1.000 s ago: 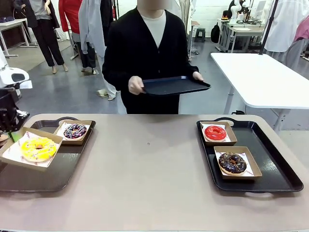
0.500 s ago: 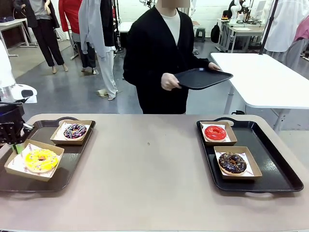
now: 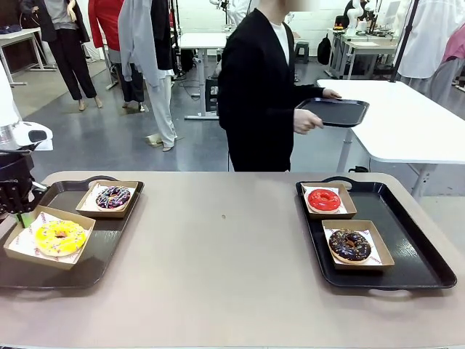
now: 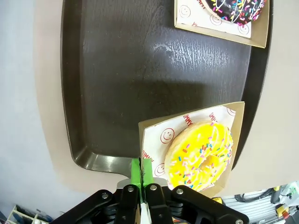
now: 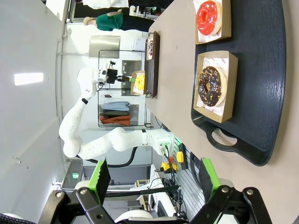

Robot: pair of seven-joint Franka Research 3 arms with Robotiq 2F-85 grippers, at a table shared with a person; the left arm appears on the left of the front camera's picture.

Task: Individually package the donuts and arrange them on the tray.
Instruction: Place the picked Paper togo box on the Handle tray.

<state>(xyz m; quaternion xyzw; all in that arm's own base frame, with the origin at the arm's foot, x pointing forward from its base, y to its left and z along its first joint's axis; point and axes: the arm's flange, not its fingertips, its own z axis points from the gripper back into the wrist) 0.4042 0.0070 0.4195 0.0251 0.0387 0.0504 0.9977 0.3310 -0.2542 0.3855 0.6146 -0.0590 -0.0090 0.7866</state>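
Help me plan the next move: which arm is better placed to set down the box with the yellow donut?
Left. The left gripper is shut on the box with the yellow donut, over the left tray. The right gripper hangs open, holding nothing.

Right gripper (image 5: 152,179) jaws wide apart off to the side of the right tray.

tabletop (image 3: 232,254): smooth, matt, beige laminate look
left tray (image 4: 117,84): dark plastic, pebbled texture, dull sheen with a scuffed pale patch
right tray (image 3: 414,240): dark plastic, fine grain, soft shine
boxes (image 3: 361,247): plain brown cardboard, matt, lined with white printed paper
yellow donut (image 4: 202,155): smooth icing, sprinkled
red donut (image 3: 324,199): glossy glaze
chocolate donut (image 5: 209,87): dark, crumbly, rough top
left pincer (image 4: 140,173): matt black body, green rubbery pads
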